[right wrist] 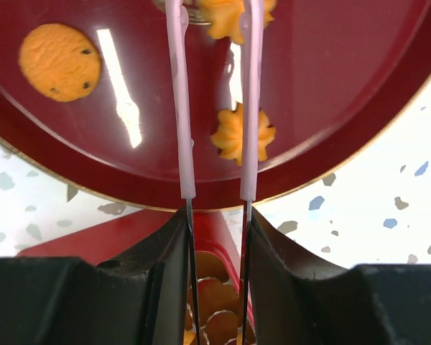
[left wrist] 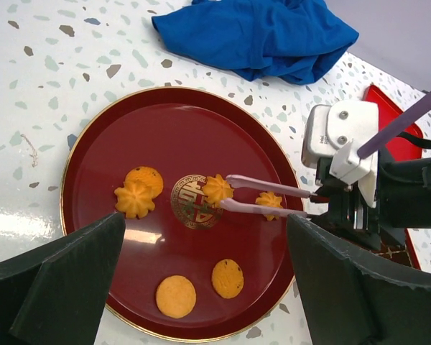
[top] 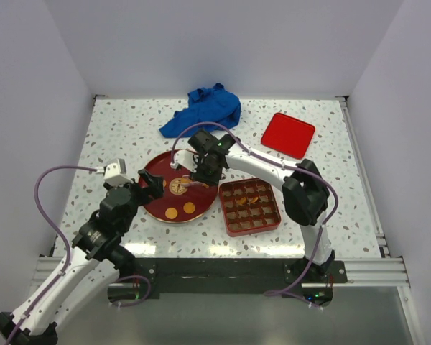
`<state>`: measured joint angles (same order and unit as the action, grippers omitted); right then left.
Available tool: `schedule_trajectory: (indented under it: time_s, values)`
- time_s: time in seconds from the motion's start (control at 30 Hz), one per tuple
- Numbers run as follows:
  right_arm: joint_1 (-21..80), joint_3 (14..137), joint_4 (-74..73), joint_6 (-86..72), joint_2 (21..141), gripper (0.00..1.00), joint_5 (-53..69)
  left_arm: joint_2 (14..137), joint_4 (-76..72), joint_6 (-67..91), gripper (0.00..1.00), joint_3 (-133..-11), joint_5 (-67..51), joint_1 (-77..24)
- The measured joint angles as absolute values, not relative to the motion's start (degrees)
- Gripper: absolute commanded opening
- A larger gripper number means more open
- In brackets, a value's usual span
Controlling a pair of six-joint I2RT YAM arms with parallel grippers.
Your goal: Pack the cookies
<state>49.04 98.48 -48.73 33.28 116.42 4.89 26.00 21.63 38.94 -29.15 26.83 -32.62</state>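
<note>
A dark red plate (left wrist: 129, 136) sits near the middle of the table (top: 129, 122), a bit toward the left edge. It has a round gold picture (left wrist: 194, 202) in its middle.

Six cookies (left wrist: 176, 296) lie on the plate. Two round ones are by the plate's near rim. A round one and a flower one touch each other on the plate's left side. Two more flower ones lie on the right side of the gold picture.

The right gripper (right wrist: 216, 226) reaches over the plate from the right. It is closed on pink tweezers (left wrist: 269, 185) and pinches their thin metal ends between its two fingers. The two pink arms of the tweezers are a little apart. Their tips stand on both sides of one flower cookie (left wrist: 218, 190), right at the edge of the gold picture. I cannot tell if the tips press on it. The other flower cookie there is partly hidden by one pink arm.

The left gripper (top: 146, 188) is wide open and holds nothing. It hangs over the left side of the plate.

A red box (top: 255, 228) with many little squares sits just right of the plate, close to the table's near edge. Some cookies lie in its middle squares. A flat red square tray (top: 288, 134) lies near the far right corner. A crumpled blue cloth (top: 205, 109) lies by the middle of the far edge.
</note>
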Motion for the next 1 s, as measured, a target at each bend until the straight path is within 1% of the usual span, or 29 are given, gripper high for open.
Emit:
schedule_trajectory:
  time_s: [0.2, 0.5, 0.67, 0.83, 1.0]
  values:
    - [48.77, 98.48, -47.59, 31.44, 116.44, 0.39, 2.5, 26.09, 22.06, 39.03, 1.0, -29.15, 27.24, -32.62]
    - [48.69, 98.48, -47.2, 30.37, 118.32, 0.44, 2.39, 26.83, 22.0, 39.03, 1.0, -29.15, 27.24, -32.62]
    - [48.69, 98.5, -47.24, 29.95, 119.81, 0.44, 2.39, 26.98, 21.96, 39.0, 1.0, -29.15, 27.24, -32.62]
    - [48.69, 98.94, -47.31, 29.58, 120.16, 0.42, 2.46, 27.27, 21.93, 38.98, 1.0, -29.15, 27.24, -32.62]
    - [48.69, 99.44, -47.35, 29.47, 120.49, 0.35, 2.52, 27.55, 21.93, 38.98, 1.0, -29.15, 27.24, -32.62]
